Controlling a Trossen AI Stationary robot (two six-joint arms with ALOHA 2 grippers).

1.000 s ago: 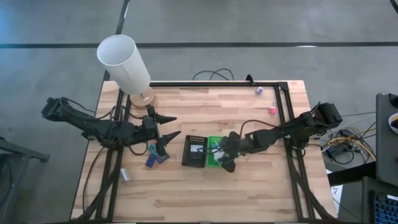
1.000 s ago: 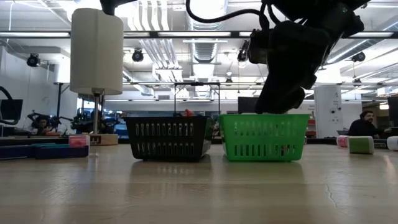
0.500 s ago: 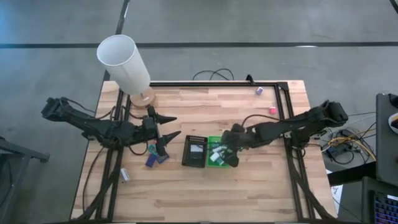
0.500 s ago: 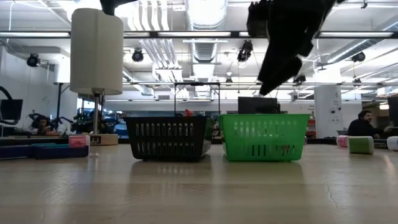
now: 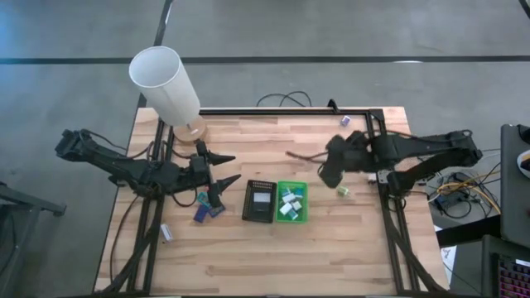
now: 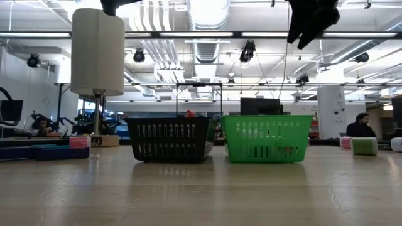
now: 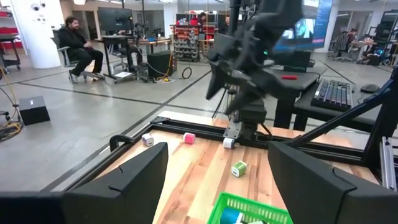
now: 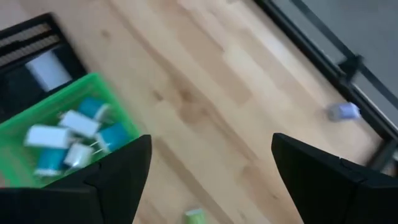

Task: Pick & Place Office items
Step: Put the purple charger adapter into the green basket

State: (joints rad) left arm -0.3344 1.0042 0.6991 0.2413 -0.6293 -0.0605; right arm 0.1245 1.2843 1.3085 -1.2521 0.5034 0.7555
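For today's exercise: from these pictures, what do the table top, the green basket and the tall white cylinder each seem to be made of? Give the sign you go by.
Table top: likely wood, matt, with visible plank seams and grain.
Green basket: probably moulded plastic, with a uniform bright colour and slotted walls.
Tall white cylinder: thin smooth white sheet, plastic or card; which one cannot be told.

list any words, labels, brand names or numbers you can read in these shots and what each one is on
None can be read.
Black basket: a pale label lies inside it in the high view, too small to read.
Monitor behind the table, left wrist view: lit screen, content too blurred to read.
Small blocks in the green basket: no readable print.
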